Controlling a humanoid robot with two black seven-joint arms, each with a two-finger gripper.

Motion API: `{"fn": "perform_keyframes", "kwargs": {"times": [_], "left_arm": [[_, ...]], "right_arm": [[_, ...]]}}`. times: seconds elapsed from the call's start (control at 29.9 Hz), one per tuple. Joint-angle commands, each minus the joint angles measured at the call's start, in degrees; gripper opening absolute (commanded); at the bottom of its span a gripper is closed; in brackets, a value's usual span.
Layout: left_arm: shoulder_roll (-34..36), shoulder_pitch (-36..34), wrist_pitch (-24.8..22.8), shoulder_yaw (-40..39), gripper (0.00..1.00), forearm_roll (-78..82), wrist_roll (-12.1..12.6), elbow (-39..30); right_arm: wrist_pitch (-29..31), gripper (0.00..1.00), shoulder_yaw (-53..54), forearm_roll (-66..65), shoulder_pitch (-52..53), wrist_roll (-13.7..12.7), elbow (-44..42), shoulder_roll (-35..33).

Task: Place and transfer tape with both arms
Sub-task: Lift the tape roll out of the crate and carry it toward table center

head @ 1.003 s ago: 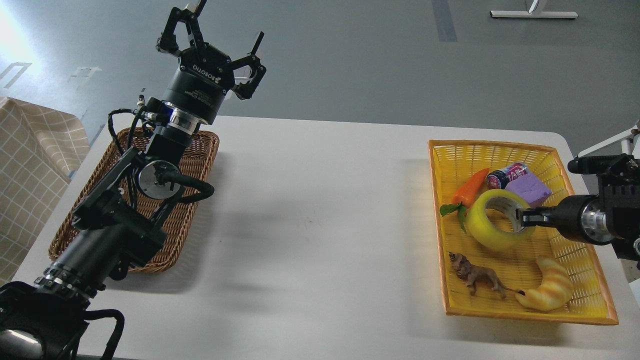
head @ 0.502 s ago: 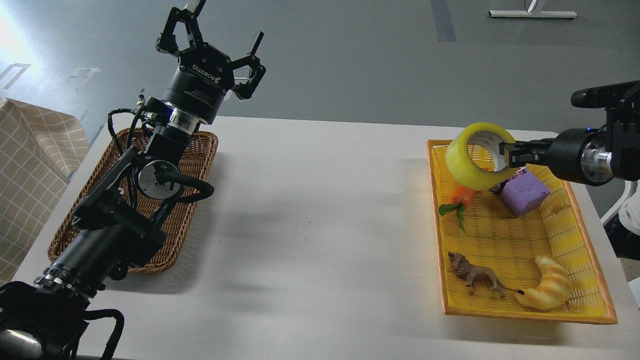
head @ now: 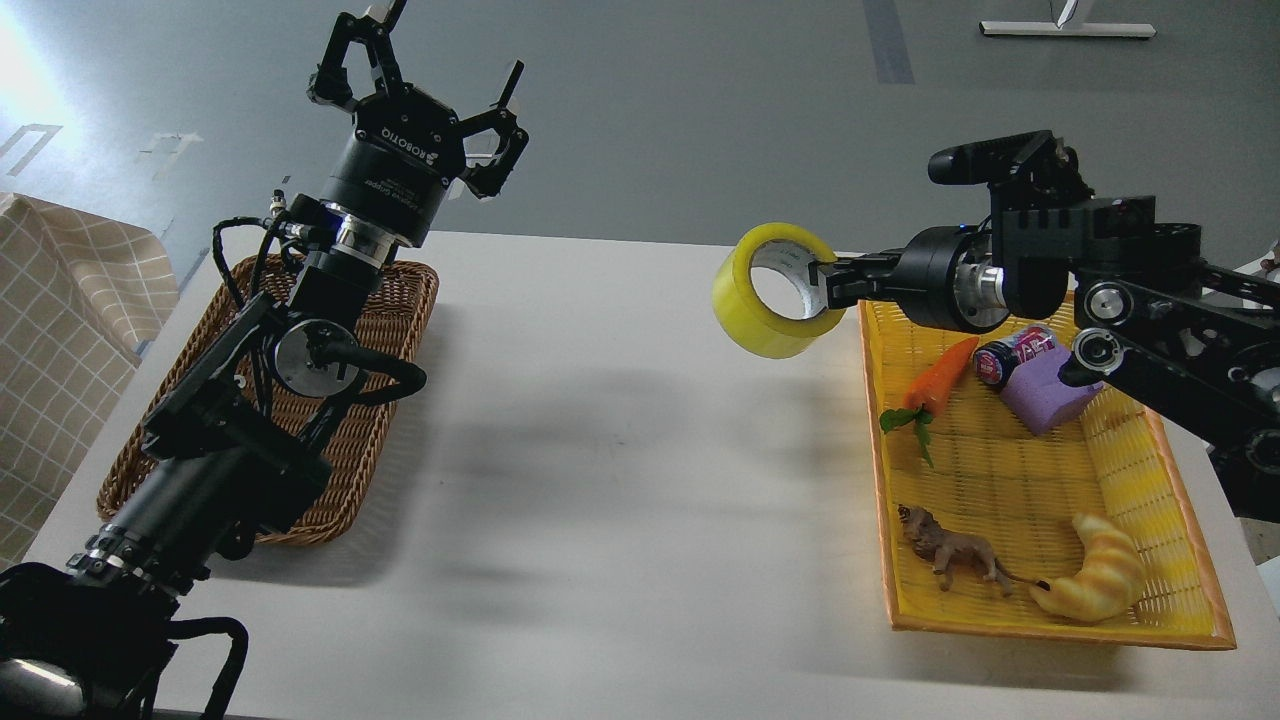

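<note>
The tape (head: 742, 303), a wide yellow roll with a grey-white core, hangs in the air above the white table (head: 620, 480), just left of the yellow basket (head: 1180, 540). My right gripper (head: 822, 280) is shut on the roll's right wall, one finger inside the core. My left gripper (head: 425, 60) is open and empty, raised high above the far end of the brown wicker basket (head: 400, 330) at the left.
The yellow basket holds a toy carrot (head: 940, 375), a small can (head: 1010, 355), a purple block (head: 1045, 395), a toy lion (head: 950, 550) and a croissant toy (head: 1095, 580). A checked cloth (head: 60, 330) lies beyond the table's left edge.
My right gripper lifted the tape out of the yellow basket and carried it left, past the basket's left rim. The left arm barely moved.
</note>
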Motion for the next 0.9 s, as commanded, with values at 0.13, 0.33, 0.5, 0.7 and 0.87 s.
{"fn": "perform_keyframes", "kwargs": {"times": [0.13,0.33,0.5,0.7,0.87], "left_arm": [[0.0,0.0,0.0,0.0,0.98,0.0,0.0,0.0],[0.1,0.0,0.0,-0.3,0.98,0.0,0.0,0.0],[0.0,0.0,0.0,-0.7,0.98,0.0,0.0,0.0],[-0.3,0.0,0.0,-0.7,0.98,0.0,0.0,0.0],[-0.3,-0.1,0.0,-0.7,0.98,0.0,0.0,0.0]], "right_arm": [[0.0,0.00,-8.0,0.4,4.2,0.1,-7.1,9.7],[0.0,0.00,-10.6,0.6,4.2,0.2,-9.9,14.6],[0.0,0.00,-12.8,0.6,4.3,0.2,-12.0,16.9],[0.0,0.00,-13.7,0.6,4.2,0.3,-16.2,20.7],[0.0,0.00,-15.1,0.6,4.3,0.4,-18.3,22.9]]}}
